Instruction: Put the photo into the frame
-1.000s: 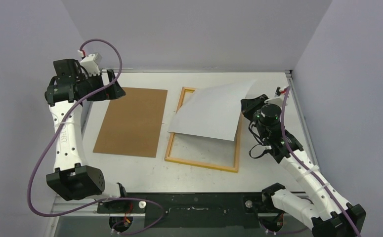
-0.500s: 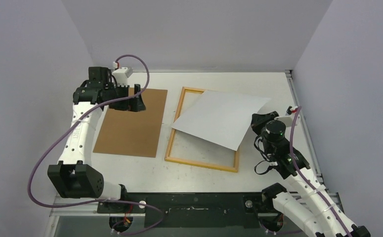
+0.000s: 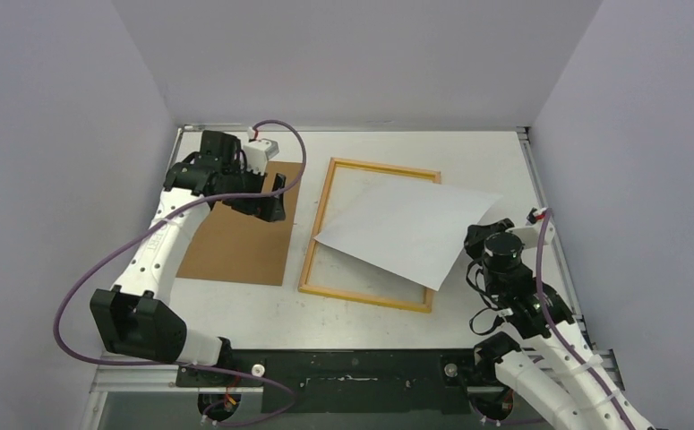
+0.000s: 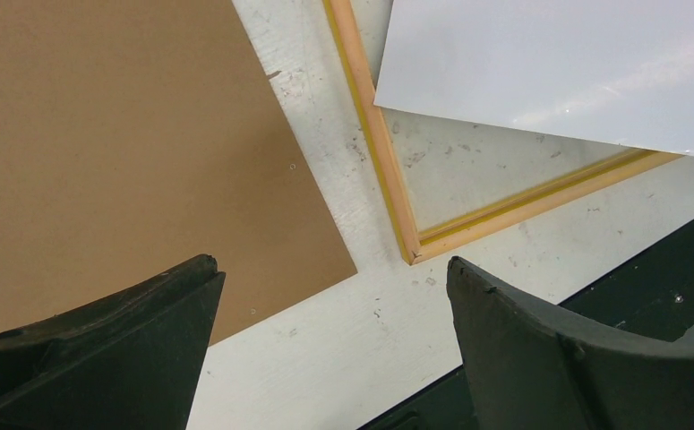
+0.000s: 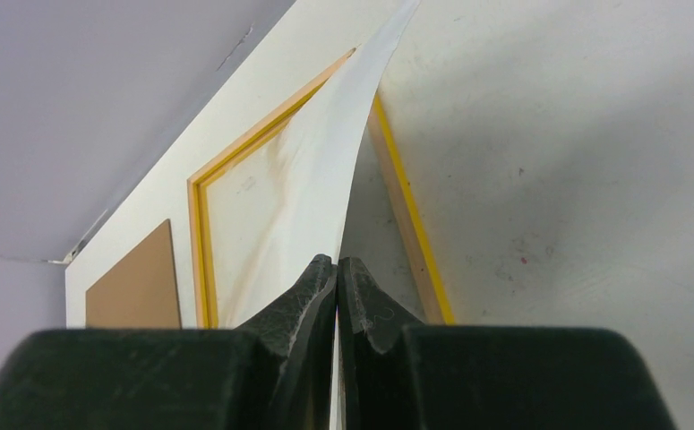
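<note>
**While Right Pincer Grips Print, Left Hangs Wide Open**

As the right gripper (image 5: 336, 269) pinches one edge of the photo (image 3: 406, 231), its two black fingers are pressed together with only the thin sheet between them. The right wrist camera shows the paper running edge-on out of the closed tips and curving away towards the far side of the frame (image 3: 365, 298).

From above, the print lies white side up and askew across the frame, not squared with it. One corner rests on the left rail. Another juts past the right rail over the bare table (image 3: 504, 161). The near corner sits over the right rail, close to the frame's near right corner. The held edge is lifted high off the surface beside the right gripper (image 3: 479, 236).

The frame itself lies flat on the table, wood-coloured face up, with a line of yellow showing along its inner edge in the left wrist view. Its far rail and most of its left rail are uncovered.

To the left, a brown board (image 3: 235, 228) lies flat just beside the frame, not touching it.

Above the board's right-hand side hangs the left gripper (image 3: 271, 202), jaws spread wide and holding nothing. Its own camera looks down between the parted fingers (image 4: 146, 313) at the board's near corner, the frame's near left corner and the print's edge.
</note>
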Motion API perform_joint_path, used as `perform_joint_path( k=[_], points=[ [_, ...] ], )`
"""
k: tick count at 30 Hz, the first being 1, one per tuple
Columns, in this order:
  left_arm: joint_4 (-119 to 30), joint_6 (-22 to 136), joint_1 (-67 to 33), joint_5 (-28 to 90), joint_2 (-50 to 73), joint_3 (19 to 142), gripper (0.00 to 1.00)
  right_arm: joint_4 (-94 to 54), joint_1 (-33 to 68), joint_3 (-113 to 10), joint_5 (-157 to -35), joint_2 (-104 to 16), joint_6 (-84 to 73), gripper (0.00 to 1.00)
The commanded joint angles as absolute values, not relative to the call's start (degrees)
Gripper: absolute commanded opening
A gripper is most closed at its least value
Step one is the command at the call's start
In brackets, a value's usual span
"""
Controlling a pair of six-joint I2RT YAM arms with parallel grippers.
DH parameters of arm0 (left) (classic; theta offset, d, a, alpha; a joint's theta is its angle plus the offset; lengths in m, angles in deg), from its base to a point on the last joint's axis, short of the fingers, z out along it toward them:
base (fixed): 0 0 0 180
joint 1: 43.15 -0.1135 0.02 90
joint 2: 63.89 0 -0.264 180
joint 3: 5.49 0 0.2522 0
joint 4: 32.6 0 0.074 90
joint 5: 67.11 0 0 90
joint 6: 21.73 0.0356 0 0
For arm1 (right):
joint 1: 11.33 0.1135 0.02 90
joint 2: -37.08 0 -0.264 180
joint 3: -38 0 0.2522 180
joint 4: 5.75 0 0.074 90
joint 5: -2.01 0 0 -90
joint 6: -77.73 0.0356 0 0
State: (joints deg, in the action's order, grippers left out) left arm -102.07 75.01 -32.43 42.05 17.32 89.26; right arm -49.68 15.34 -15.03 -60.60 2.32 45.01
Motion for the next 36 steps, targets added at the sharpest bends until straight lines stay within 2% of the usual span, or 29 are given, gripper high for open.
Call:
perform_joint_path(
  k=[1,5,14,21,24,28,31,33,36],
  points=[
    [-99.8,75.7,-30.6,40.6,16.7,89.7,0.96,-53.7,15.6,-17.0,-56.3,4.0,45.3,0.05],
    [-100.3,76.1,-27.7,40.5,16.6,89.2,0.96,-54.8,15.6,-16.2,-54.7,5.8,47.3,0.05],
    [-101.2,87.7,-13.5,33.3,12.5,89.0,0.96,-54.9,17.1,-13.8,-62.2,4.5,52.1,0.06],
    [-100.6,91.3,-9.5,33.2,12.1,91.8,0.96,-55.5,22.6,-15.9,-63.7,0.4,51.2,0.32],
    [-99.0,92.4,-8.1,32.3,11.8,91.7,0.96,-52.4,24.2,-15.9,-68.3,-2.8,47.9,0.41],
    [-97.9,93.0,-7.7,31.7,11.3,90.2,0.96,-53.5,24.2,-19.0,-77.2,-9.2,41.3,0.63],
    [-97.8,94.0,-7.6,30.3,11.3,89.1,0.96,-57.4,24.2,-22.4,-77.8,-11.4,36.1,0.76],
    [-97.5,94.3,-7.6,29.5,11.3,88.3,0.96,-57.5,23.7,-24.8,-76.7,-11.3,32.4,0.81],
    [-97.1,93.8,-7.6,29.4,11.2,87.6,0.96,-55.1,19.9,-29.9,-77.2,-15.6,23.3,0.81]
  ],
)
